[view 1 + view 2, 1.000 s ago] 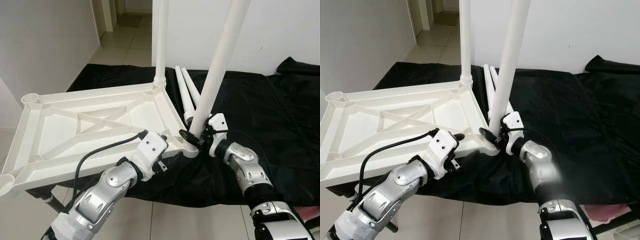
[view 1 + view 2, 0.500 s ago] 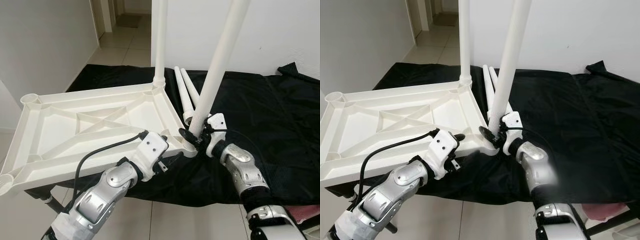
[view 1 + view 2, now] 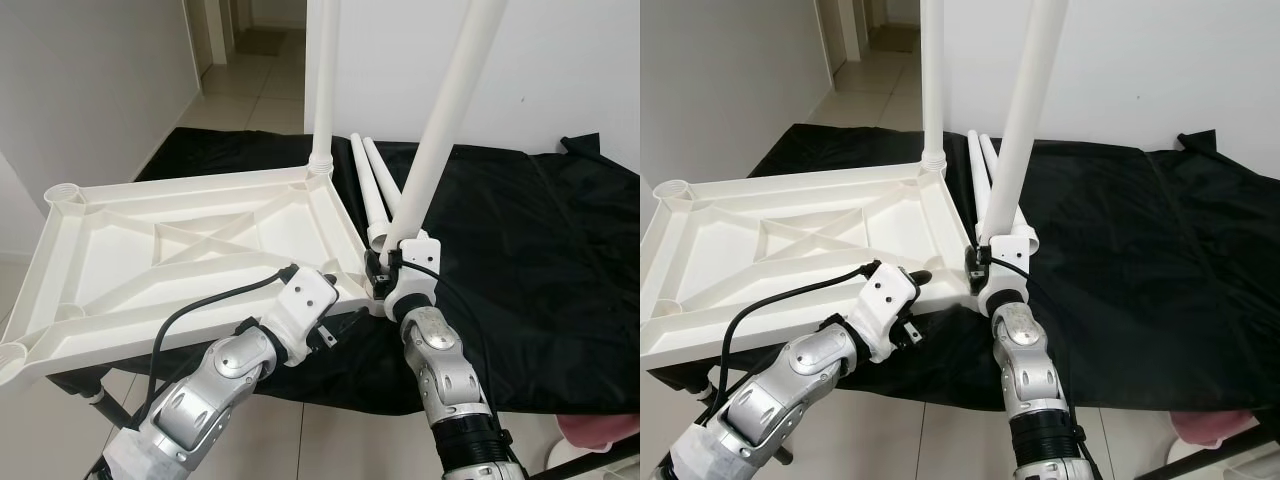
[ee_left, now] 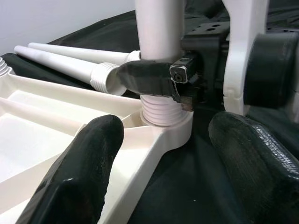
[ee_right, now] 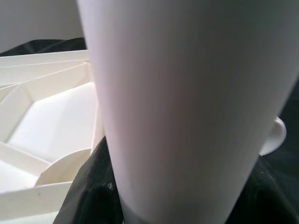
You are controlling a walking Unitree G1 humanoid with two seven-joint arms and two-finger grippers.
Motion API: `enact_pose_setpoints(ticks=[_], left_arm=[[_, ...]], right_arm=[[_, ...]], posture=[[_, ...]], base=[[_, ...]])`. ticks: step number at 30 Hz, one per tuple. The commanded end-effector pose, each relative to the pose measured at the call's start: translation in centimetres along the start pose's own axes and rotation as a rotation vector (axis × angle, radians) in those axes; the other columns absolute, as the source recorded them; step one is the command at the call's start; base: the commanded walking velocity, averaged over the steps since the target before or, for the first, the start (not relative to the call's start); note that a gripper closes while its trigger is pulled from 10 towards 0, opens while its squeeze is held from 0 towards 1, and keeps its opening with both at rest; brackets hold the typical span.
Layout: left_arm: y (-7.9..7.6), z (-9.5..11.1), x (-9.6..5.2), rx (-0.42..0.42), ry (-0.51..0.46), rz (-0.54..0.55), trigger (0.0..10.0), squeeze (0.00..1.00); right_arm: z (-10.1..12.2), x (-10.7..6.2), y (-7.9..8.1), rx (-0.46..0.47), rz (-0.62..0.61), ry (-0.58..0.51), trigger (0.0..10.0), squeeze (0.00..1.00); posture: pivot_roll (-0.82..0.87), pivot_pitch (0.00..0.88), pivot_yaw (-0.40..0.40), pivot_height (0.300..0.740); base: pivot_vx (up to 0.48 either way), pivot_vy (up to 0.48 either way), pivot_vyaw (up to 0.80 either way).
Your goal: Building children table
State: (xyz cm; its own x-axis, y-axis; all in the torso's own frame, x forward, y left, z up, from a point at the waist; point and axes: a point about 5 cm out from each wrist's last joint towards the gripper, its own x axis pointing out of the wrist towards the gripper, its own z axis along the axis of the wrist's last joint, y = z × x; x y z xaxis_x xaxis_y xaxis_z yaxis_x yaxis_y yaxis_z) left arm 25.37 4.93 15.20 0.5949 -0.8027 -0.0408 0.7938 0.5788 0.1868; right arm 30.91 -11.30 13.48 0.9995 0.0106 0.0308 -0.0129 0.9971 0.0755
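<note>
Inverted white tabletop resting on the black-draped counter, overhanging its near-left edge, ribbed underside facing up. Four legs counted: one leg standing upright in the far-right corner socket; a second leg tilted, its threaded foot seated in the near-right corner socket, apparently mid-screwing; two spare legs lying side by side on the cloth just beyond that corner. Four sockets in all, two of them occupied; far-left socket and near-left socket both bare. Right gripper with fingers clamped around the base of the tilted leg, just above the thread. Left gripper at the near rim of the tabletop beside that same corner, fingers spread apart, one over the tray edge and one over the cloth, gripping nothing. Judged roughly half done: second leg to be tightened, two more to be fitted, table then to be turned upright.
</note>
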Motion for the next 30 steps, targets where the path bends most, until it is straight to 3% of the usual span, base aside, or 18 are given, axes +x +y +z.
enact_pose_setpoints(ticks=[1, 10, 11, 15, 19, 23, 24, 27, 30], left_arm=[[-0.4, -0.2, -0.2, 0.016, 0.009, -0.108, 10.0, 0.0], [-0.4, -0.3, -0.3, 0.014, 0.011, -0.111, 10.0, 0.0], [-0.3, -0.2, -0.2, 0.018, 0.012, -0.112, 10.0, 0.0], [-0.3, -0.2, -0.2, 0.018, 0.012, -0.113, 10.0, 0.0], [-0.3, -0.3, -0.4, 0.018, 0.016, -0.118, 10.0, 0.0], [-0.3, -0.3, -0.4, 0.018, 0.016, -0.118, 10.0, 0.0], [-0.3, -0.3, -0.4, 0.017, 0.017, -0.119, 10.0, 0.0], [-0.3, -0.3, -0.3, 0.021, 0.017, -0.126, 10.0, 0.0], [-0.3, -0.2, -0.3, 0.021, 0.018, -0.13, 10.0, 0.0]], right_arm=[[-1.9, -0.8, -0.7, 0.051, -0.081, 0.101, 10.0, 0.0], [-0.3, -0.5, -0.8, 0.06, -0.052, 0.037, 10.0, 0.0], [0.3, -0.2, -1.0, 0.069, 0.002, 0.007, 10.0, 1.0], [0.9, 0.1, -1.3, 0.065, 0.057, -0.026, 10.0, 1.0], [1.1, 0.6, -2.5, 0.0, 0.31, -0.011, 10.0, 1.0], [1.1, 0.6, -2.5, 0.0, 0.31, -0.011, 10.0, 1.0], [1.0, 0.7, -2.8, -0.038, 0.395, 0.0, 10.0, 0.0], [1.0, 1.3, -3.3, -0.177, 0.619, 0.003, 10.0, 0.0], [1.0, 1.9, -3.4, -0.185, 0.689, 0.027, 10.0, 0.0]], posture=[[0.02, 0.0, -0.002, 0.74], [0.02, 0.0, 0.004, 0.74], [0.02, 0.002, 0.008, 0.74], [0.01, 0.003, 0.009, 0.74], [0.01, 0.006, 0.012, 0.74], [0.01, 0.006, 0.012, 0.74], [0.01, 0.004, 0.012, 0.74], [0.01, 0.007, 0.021, 0.74], [0.01, 0.007, 0.022, 0.74]], base=[[0.0, 0.0, 0.0], [0.0, 0.0, 0.0], [0.0, 0.0, 0.0], [0.0, 0.0, 0.0], [0.0, 0.0, 0.0], [0.0, 0.0, 0.0], [0.0, 0.0, 0.0], [0.0, 0.0, 0.0], [0.0, 0.0, 0.0]])
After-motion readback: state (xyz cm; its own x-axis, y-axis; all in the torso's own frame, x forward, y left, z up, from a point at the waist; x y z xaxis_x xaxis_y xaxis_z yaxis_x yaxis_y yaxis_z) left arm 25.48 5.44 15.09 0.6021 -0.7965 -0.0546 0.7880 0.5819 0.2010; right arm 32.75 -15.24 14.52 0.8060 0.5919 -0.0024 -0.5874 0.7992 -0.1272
